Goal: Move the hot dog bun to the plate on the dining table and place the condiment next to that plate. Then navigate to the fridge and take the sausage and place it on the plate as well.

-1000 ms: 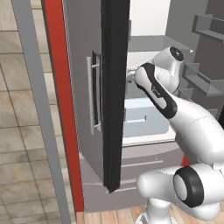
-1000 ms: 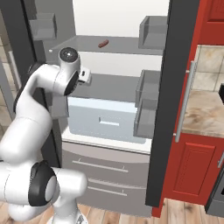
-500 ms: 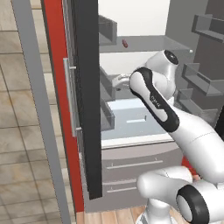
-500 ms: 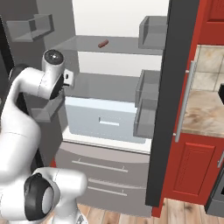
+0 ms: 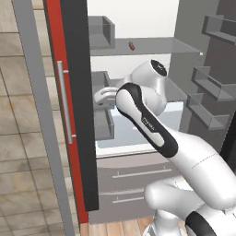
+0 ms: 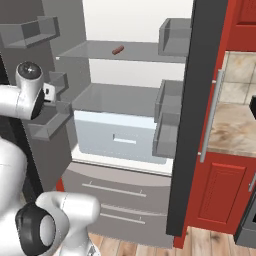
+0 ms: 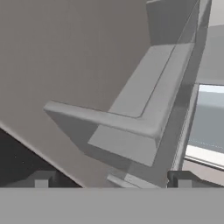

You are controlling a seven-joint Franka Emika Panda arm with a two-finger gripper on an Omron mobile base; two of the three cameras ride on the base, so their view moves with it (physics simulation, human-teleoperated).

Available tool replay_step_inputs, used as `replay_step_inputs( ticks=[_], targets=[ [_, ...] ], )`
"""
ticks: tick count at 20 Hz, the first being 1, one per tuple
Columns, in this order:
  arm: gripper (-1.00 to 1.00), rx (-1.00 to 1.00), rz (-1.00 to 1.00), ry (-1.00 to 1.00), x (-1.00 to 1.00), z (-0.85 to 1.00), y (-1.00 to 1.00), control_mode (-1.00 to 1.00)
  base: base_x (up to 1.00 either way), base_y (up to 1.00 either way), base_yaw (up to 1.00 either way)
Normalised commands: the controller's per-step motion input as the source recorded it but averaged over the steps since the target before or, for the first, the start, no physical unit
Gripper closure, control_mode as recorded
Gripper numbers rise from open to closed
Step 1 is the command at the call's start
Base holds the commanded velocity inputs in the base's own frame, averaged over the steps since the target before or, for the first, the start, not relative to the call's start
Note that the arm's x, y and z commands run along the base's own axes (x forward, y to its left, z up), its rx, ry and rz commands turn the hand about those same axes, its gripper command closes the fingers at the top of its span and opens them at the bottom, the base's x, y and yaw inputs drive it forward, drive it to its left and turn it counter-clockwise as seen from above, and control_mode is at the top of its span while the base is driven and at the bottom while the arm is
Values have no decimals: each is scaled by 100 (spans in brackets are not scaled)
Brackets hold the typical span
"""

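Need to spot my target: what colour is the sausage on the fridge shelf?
Reddish-brown; the sausage shows best in the right base view, on the grey upper shelf.

Sausage (image 6: 118,50): slim pinkish-brown cyl, lying flat on upper glass shelf of open grey fridge (image 6: 115,100).

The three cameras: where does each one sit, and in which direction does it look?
Left base view: behind the arm on its left, facing into the open fridge; the arm rises from the lower right.
Right base view: behind on the right, facing the same fridge; the arm stands at the left edge.
Hand view: on the hand, looking along the claw at a grey door shelf; its two fingertips stand wide apart.
Both base views share the sausage on the upper shelf.
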Motion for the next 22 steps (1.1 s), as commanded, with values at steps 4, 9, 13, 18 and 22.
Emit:
replay_step_inputs(
  ticks=[4,9,13,18,22],
  targets=[
    [-100,-13,-6,-2,-100,25,-74,-100,0,0,0],
    [-100,-20,-18,0,-75,54,-100,-100,0,0,0],
    [-100,-27,-26,0,-9,63,-95,-100,0,0,0],
    [-100,-25,-24,2,-6,24,-77,-100,0,0,0],
    [-100,-12,-15,4,-42,-16,-71,-100,0,0,0]
  ],
)
